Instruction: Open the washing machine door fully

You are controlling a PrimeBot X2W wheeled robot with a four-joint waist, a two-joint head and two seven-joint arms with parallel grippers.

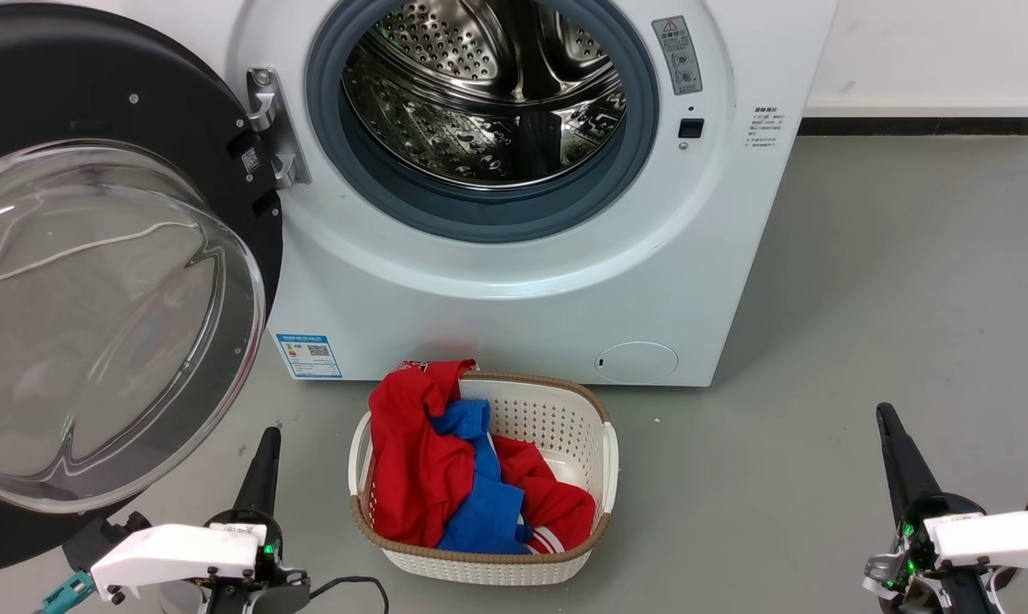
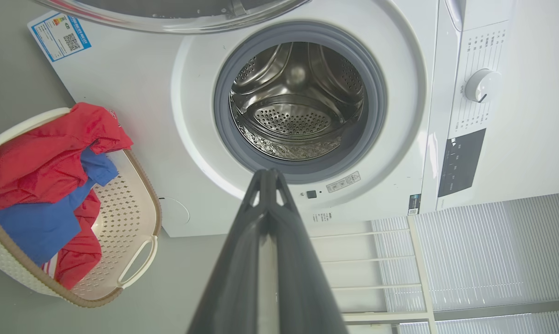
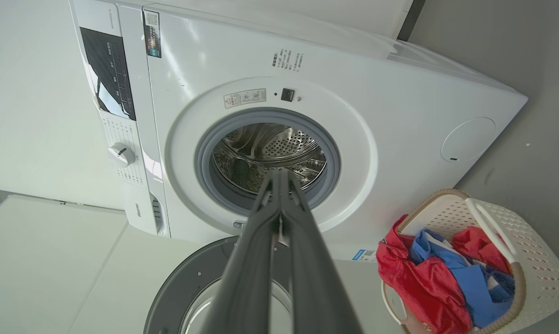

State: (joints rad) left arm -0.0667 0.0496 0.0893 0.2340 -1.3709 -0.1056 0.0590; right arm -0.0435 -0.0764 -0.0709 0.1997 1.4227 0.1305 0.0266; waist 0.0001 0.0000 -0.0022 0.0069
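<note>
At the far left of the head view, the washing machine door [image 1: 113, 281] stands swung wide on its hinge [image 1: 273, 128], its glass bowl facing the robot, well clear of the drum. Just below it, the left gripper [image 1: 270, 437] is clenched on nothing. In the centre, the steel drum [image 1: 488, 94] gapes above a white basket [image 1: 595, 426] of red and blue clothes [image 1: 428, 477]. At the far right, the right gripper [image 1: 885, 414] is likewise pinched closed, holding nothing, over the grey floor [image 1: 863, 281].

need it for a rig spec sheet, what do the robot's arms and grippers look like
Both the left gripper and right gripper have long, tapering dark grey fingers on black bases with small green lights. The wrists wear white angular shells. A black cable and a teal connector sit by the left wrist.
</note>
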